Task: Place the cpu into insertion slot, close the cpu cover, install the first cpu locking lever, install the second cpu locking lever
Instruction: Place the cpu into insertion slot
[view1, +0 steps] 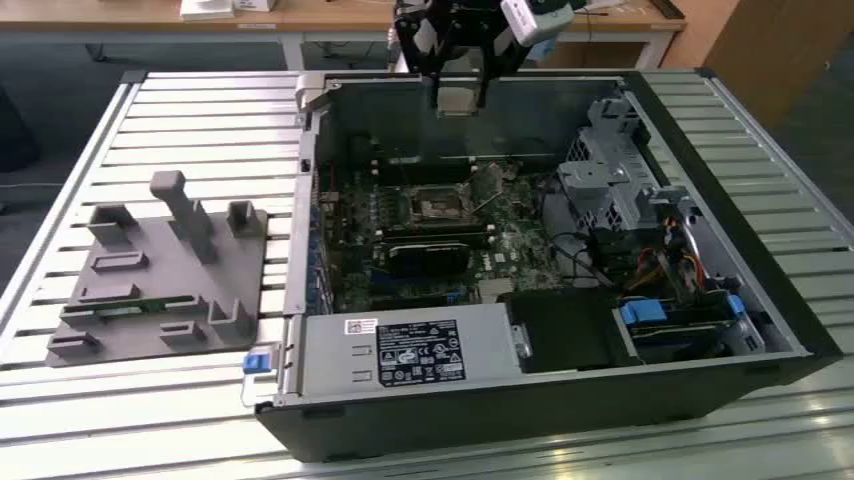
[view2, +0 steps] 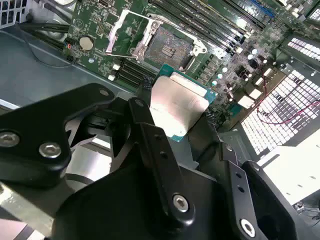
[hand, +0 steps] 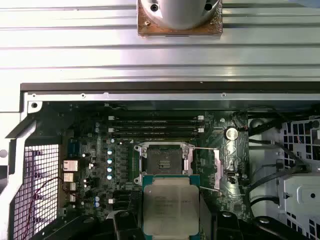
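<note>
I hold the cpu (hand: 171, 204) by its edges, flat, so it can seat squarely. The insertion slot (hand: 164, 160) lies bare below, just ahead of my gripper (view1: 454, 98), with the cpu cover (view2: 114, 35) swung aside for it.

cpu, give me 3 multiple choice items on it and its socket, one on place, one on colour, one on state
1. Where is the cpu?
A seated in the socket
B lying loose on the board
C held in the claw above the board

2. What colour is the cpu's edge?
A red
B green
C white

3. How is the socket's cover?
A swung open
B shut over the cpu
C shut on a bare socket

Answers:
1 C, the claw grips it clear of the board.
2 B, a green rim frames its metal top.
3 A, the socket's contacts lie bare with the cover tipped aside.
</note>
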